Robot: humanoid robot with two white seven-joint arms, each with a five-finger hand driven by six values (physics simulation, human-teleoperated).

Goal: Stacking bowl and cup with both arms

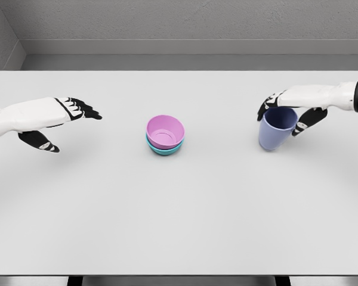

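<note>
Right fingers: black, curled round the rim of the cup, thumb side on the right of the rim, the others on the left.
Right hand: at the right of the frame, middle height, clamped on the cup from above; its white arm runs off the right edge.
Cup: blue-violet, upright, mouth up, slightly tilted, at the right of the frame; whether its base touches the table cannot be told.
Left fingers: black, stretched out and apart, pointing right, thumb hanging below; they hold nothing.
Left hand: at the left of the frame, middle height, above the table, well apart from the bowls.
Pink bowl: centre of the frame, nested in the teal bowl.
Teal bowl: under the pink one, only its rim showing, on the table.
Table: white, filling most of the frame.
</note>
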